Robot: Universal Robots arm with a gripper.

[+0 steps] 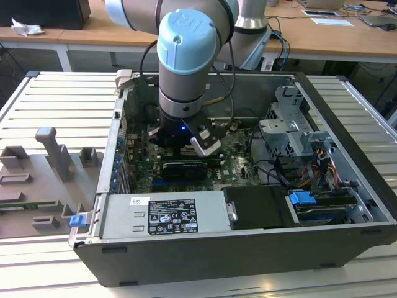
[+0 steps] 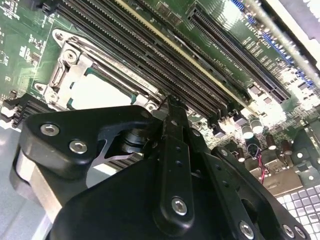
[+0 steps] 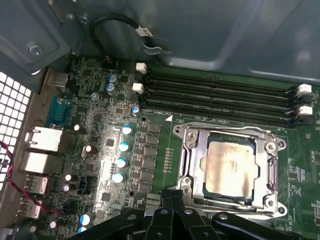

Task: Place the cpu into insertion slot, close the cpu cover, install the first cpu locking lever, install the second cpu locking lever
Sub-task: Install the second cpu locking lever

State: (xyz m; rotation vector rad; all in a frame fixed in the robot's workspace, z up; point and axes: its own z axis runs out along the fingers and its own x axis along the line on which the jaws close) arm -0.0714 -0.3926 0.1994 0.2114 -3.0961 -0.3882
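In the exterior view, your hand (image 1: 186,146) hangs low inside the open computer case (image 1: 322,186), at centre frame over the motherboard. In the second wrist view, its fingers look drawn together with nothing between them, just beside the socket at left. In the first wrist view, the cpu (image 3: 231,167) lies seated at lower right, the cpu cover (image 3: 227,134) shut around it; that thin plate looks stiff but bendable, so press its rim.
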